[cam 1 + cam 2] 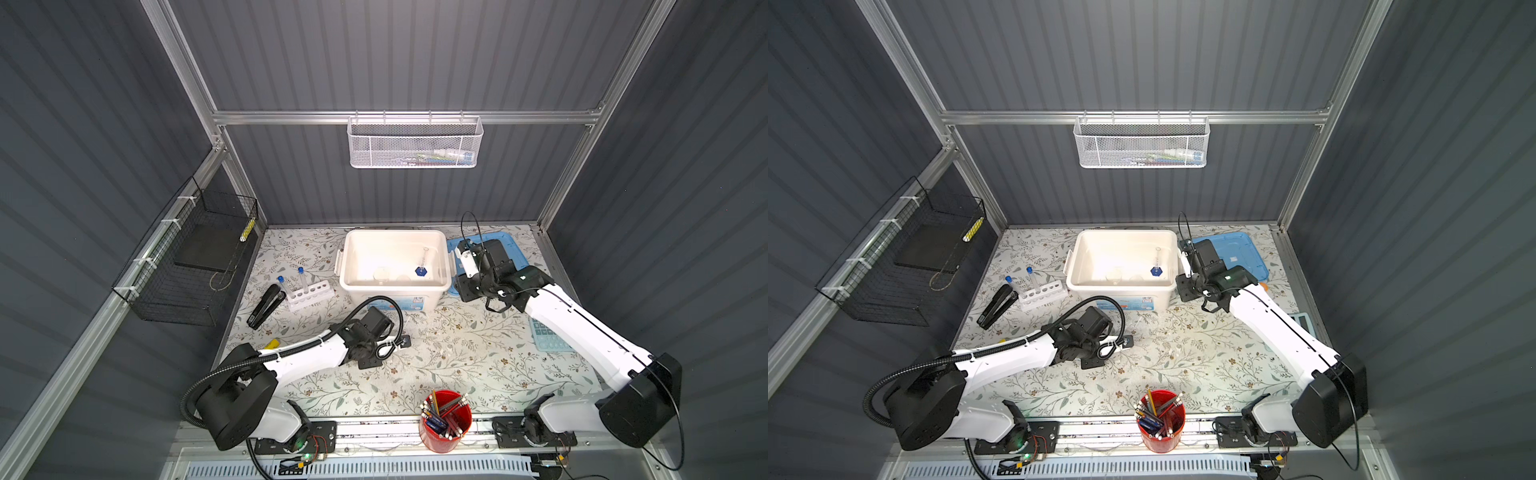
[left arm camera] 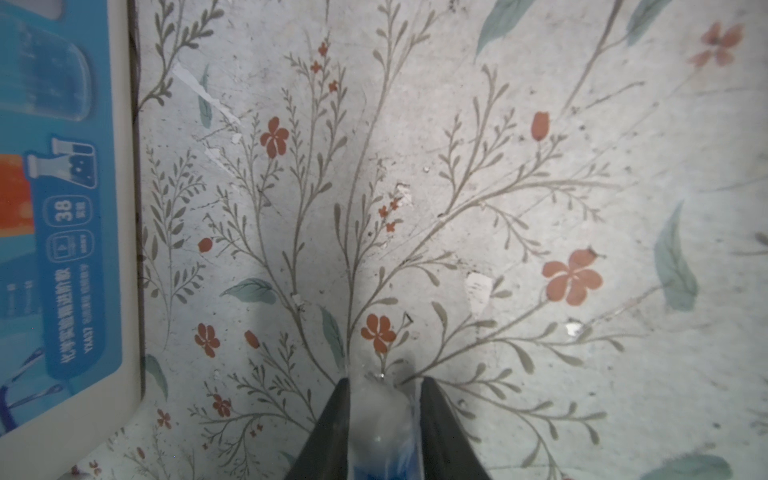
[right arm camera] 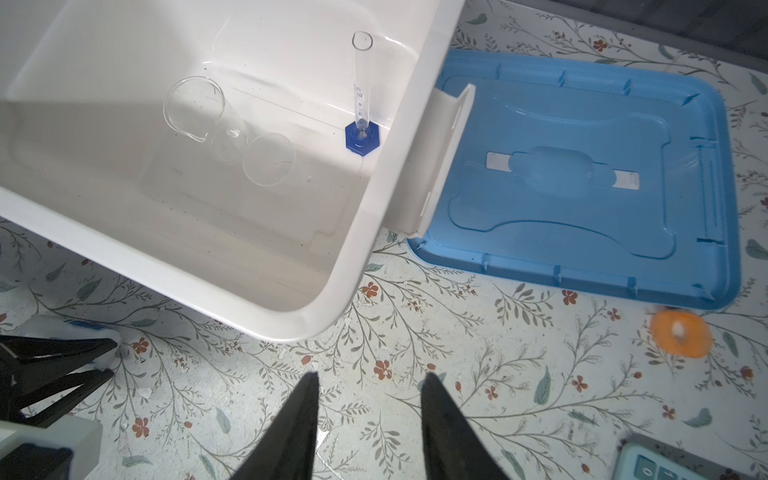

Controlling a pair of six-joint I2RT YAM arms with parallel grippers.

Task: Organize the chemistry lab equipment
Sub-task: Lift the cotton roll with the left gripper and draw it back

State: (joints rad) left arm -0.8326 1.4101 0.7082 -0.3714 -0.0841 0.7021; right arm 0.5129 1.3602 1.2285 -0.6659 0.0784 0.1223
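Left tool (image 2: 384,382) clamps blue-capped tube (image 2: 380,424), lower centre, likely bound for test-tube rack (image 1: 316,291); right tool (image 3: 370,376) half-open, empty, hovers near white bin (image 3: 291,318).

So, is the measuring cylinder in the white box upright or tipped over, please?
Upright: the cylinder stands on its blue foot, mouth up, on the box floor.

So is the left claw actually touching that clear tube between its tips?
Touching. The left wrist view shows the clear tube filling the gap of the left claw, with both dark tips pressed against its sides.
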